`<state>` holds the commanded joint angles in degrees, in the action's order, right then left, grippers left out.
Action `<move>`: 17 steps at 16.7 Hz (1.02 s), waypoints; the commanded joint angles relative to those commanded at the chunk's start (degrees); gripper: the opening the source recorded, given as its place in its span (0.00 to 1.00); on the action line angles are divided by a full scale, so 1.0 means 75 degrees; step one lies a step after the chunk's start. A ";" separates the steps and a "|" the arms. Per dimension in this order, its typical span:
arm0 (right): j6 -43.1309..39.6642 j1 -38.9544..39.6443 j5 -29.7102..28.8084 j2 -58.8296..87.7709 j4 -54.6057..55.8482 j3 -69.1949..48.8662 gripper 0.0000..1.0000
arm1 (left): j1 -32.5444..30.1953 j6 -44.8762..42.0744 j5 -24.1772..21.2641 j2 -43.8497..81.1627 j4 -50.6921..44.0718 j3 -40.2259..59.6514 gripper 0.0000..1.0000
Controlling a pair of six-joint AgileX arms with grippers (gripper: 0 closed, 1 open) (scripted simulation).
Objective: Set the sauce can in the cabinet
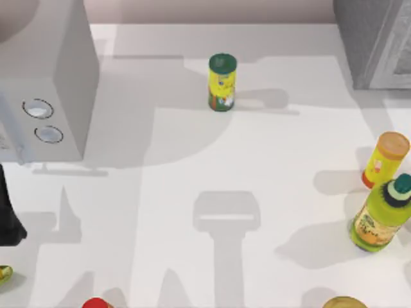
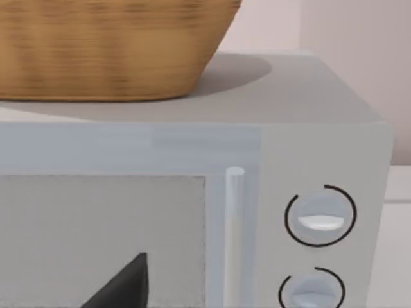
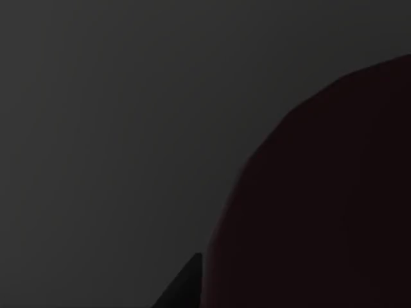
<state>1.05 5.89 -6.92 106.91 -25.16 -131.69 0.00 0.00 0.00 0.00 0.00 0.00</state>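
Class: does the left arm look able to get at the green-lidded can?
Probably yes: the can stands alone on bare table, with nothing between it and the left arm by the knobbed box.

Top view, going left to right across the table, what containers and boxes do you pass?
Light-grey box with two round knobs → slim yellow can with green lid → grey cabinet with panelled door
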 joint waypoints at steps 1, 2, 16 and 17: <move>0.0000 0.0000 0.0000 0.0000 0.0000 0.0000 0.00 | 0.0000 0.0000 0.0000 0.0000 0.0000 0.0000 1.00; 0.0000 0.0000 0.0000 0.0000 0.0000 0.0000 0.00 | 0.0000 0.0000 0.0000 0.0000 0.0000 0.0000 1.00; 0.0000 0.0000 0.0000 0.0000 0.0000 0.0000 1.00 | 0.0000 0.0000 0.0000 0.0000 0.0000 0.0000 1.00; 0.0000 0.0000 0.0000 0.0000 0.0000 0.0000 1.00 | 0.0000 0.0000 0.0000 0.0000 0.0000 0.0000 1.00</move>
<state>1.05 5.89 -6.92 106.91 -25.16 -131.69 0.00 0.00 0.00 0.00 0.00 0.00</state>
